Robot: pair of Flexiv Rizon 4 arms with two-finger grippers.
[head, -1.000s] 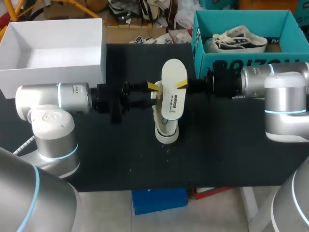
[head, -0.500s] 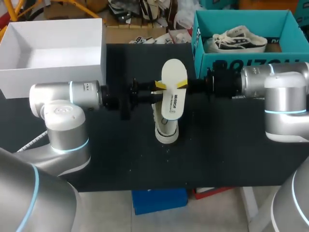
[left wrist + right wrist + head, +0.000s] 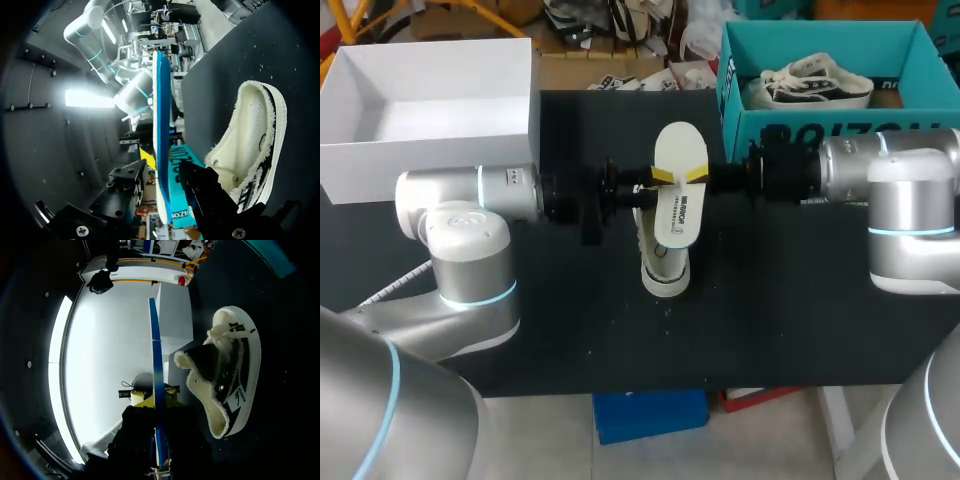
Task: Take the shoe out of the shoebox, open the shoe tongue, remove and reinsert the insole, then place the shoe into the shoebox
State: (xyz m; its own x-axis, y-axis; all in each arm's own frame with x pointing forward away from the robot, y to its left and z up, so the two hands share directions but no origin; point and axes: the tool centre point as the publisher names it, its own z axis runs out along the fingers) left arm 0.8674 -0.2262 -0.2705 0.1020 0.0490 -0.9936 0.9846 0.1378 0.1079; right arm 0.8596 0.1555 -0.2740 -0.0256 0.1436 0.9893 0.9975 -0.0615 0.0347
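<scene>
Left gripper (image 3: 658,180) has moved in on the centre-frame insole (image 3: 680,200), its grip unclear; right gripper (image 3: 698,175) clamps it. Likely next: realign it over the shoe (image 3: 663,272) and reinsert.

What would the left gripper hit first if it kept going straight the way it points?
Almost certainly the white, blue-backed foam insole, which sits edge-on right at the tips of the left gripper. Just behind it is the right gripper, shut on that insole; the depth between them is unclear.

Left hand (image 3: 658,179) and right hand (image 3: 698,175) meet at the insole (image 3: 680,205) over the shoe (image 3: 663,268), barring mid-bench; white box (image 3: 430,160) far left, teal box (image 3: 760,128) far right; near bench (image 3: 620,340) lies open.
</scene>
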